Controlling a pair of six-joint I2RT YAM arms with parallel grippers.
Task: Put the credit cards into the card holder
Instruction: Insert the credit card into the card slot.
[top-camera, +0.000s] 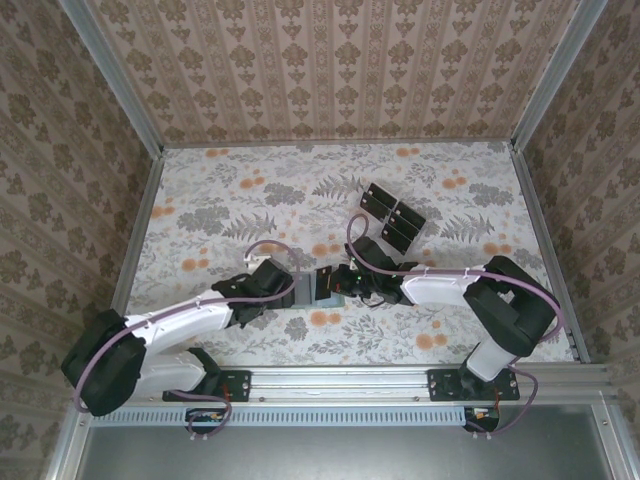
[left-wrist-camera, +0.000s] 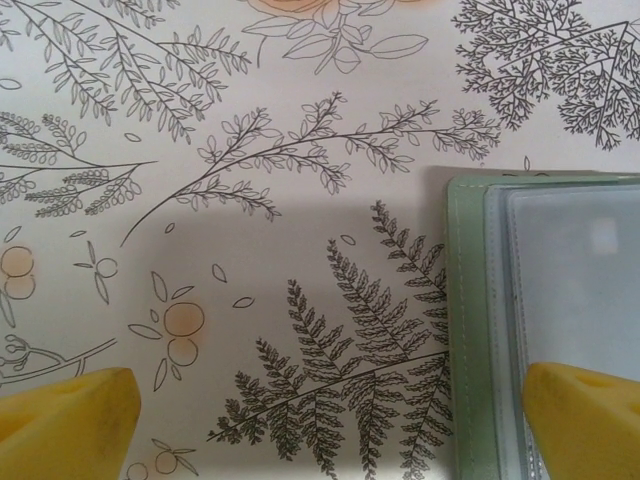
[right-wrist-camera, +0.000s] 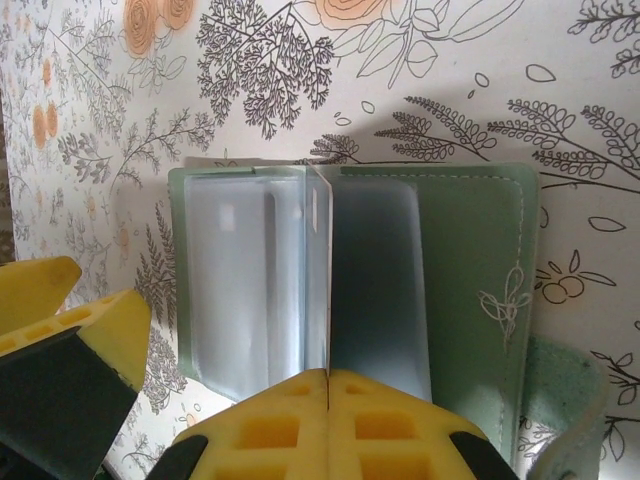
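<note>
- The card holder (top-camera: 312, 287) lies opened out on the floral table (top-camera: 450, 330), near the centre and between the two grippers. Its grey-green cover faces down and its clear pockets face up.
- Right gripper (right-wrist-camera: 328, 420): clenched. Its yellow pads are pressed together on a clear leaf (right-wrist-camera: 318, 270) of the holder, and the leaf stands upright from the fold.
- Left gripper (left-wrist-camera: 325, 425): released, with jaws spread wide and grasping nothing. One fingertip (left-wrist-camera: 585, 415) sits over the holder's left side, the other over bare table.
- Credit cards (top-camera: 392, 215): black and clustered flat on the table, farther back and to the right of the holder. They lie well apart from it and from both grippers.
</note>
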